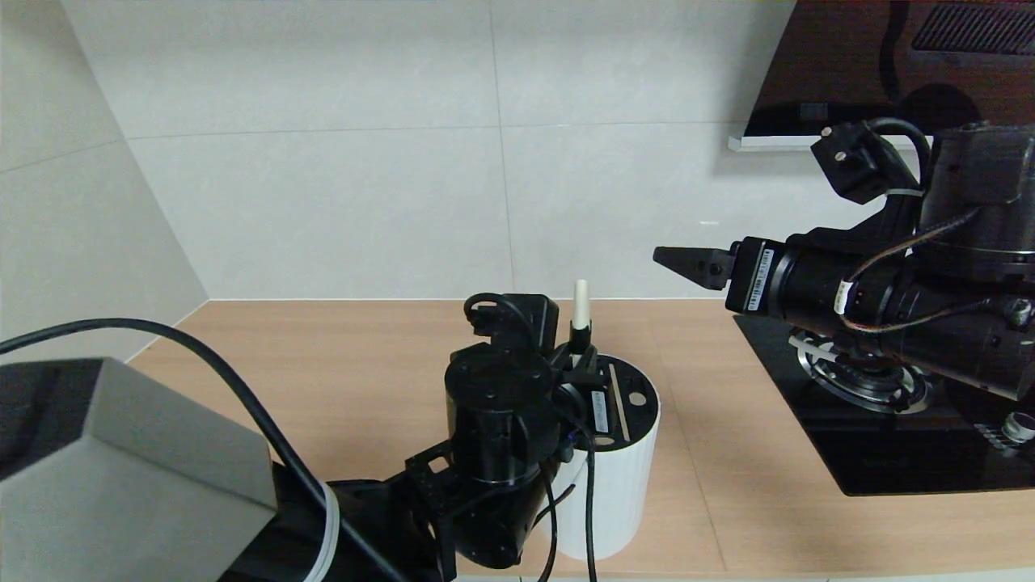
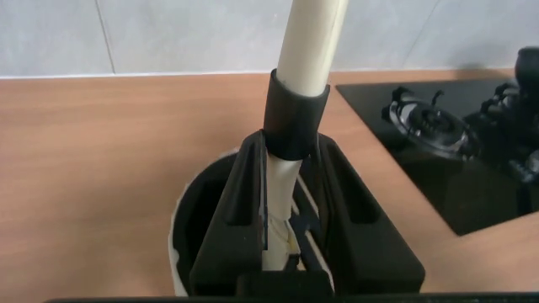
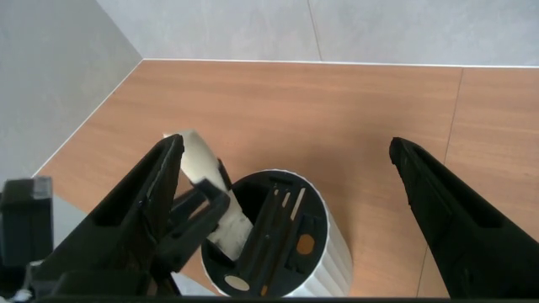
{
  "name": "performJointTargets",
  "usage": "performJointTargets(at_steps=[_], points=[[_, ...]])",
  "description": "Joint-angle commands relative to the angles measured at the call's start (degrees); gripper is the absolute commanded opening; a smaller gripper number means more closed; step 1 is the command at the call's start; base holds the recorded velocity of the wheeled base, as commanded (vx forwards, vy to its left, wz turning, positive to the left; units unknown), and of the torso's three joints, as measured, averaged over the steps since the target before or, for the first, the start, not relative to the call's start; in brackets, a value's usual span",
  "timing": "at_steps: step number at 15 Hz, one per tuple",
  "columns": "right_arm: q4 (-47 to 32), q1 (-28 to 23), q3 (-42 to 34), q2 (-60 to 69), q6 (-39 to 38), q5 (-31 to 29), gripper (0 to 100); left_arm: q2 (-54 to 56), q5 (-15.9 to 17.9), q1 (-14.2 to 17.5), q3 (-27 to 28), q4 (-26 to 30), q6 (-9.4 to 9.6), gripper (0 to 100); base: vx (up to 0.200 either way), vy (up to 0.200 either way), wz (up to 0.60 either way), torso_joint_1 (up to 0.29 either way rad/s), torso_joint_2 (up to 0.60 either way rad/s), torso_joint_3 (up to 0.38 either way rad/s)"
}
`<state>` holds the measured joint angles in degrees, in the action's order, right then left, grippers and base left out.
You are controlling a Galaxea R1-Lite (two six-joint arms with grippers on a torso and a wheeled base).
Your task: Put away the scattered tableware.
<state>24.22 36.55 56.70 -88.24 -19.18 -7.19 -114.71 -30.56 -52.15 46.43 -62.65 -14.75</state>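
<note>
One utensil (image 2: pixel 308 50) clamped upright in left gripper (image 2: pixel 288 145) at white holder (image 1: pixel 624 485) on counter, right gripper (image 1: pixel 678 261) splayed empty near stove (image 1: pixel 889 461); insertion step, probably needs lowering into slot, then release.

Wide counter (image 1: pixel 323 380) flanks the white holder (image 1: pixel 623 485) on both sides, with the raised burner (image 1: pixel 865 386) farther right.

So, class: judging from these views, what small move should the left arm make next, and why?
Probably ease the left gripper straight down: it is shut on the cream-handled utensil, upright, its lower end at the top of the white holder, not visibly seated, so releasing now seems early.
</note>
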Motion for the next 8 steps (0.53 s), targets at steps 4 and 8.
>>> performJointTargets(at_steps=[4, 8], points=[[0.0, 0.0, 0.0, 0.0, 0.0, 0.0, 100, -1.0, 0.0, -0.1, -0.9, 0.0, -0.02, 0, 0.0, 0.0, 0.0, 0.0, 0.0, 0.0], [0.0, 0.0, 0.0, -0.1, 0.0, 0.0, 100, -1.1, 0.0, -0.1, -0.9, 0.0, 0.07, 0, 0.0, 0.0, 0.0, 0.0, 0.0, 0.0]])
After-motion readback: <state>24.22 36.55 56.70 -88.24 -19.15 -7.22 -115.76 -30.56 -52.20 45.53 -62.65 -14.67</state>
